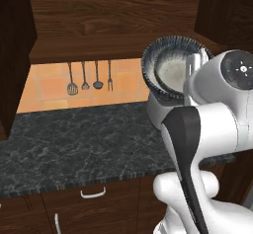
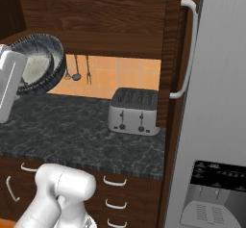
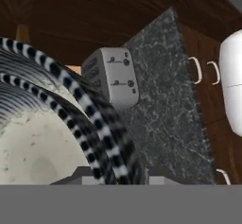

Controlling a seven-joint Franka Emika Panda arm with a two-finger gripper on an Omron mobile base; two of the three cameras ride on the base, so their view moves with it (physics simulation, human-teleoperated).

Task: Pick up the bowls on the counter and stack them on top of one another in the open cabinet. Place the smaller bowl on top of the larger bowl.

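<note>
The larger bowl (image 1: 149,62) hangs in the air, tipped on edge with its pale inside facing the base, just below and in front of the open cabinet (image 1: 99,25). The smaller bowl (image 1: 170,70) is nested inside it. My gripper (image 1: 193,72) is shut on their rims at the right side. From the right base view the larger bowl (image 2: 55,58) is at the far left, beside my white hand. In the hand view, the larger bowl's striped rim (image 3: 71,83) and the smaller bowl's rim run down between my fingertips (image 3: 116,175). The counter (image 1: 74,139) lies below.
A silver toaster (image 2: 133,110) stands on the counter at its right end, against a wooden cabinet side and a grey fridge (image 2: 221,102). Several utensils (image 1: 89,77) hang on the orange tiled wall under the cabinet shelf. Drawers with white handles (image 1: 93,193) sit below the counter.
</note>
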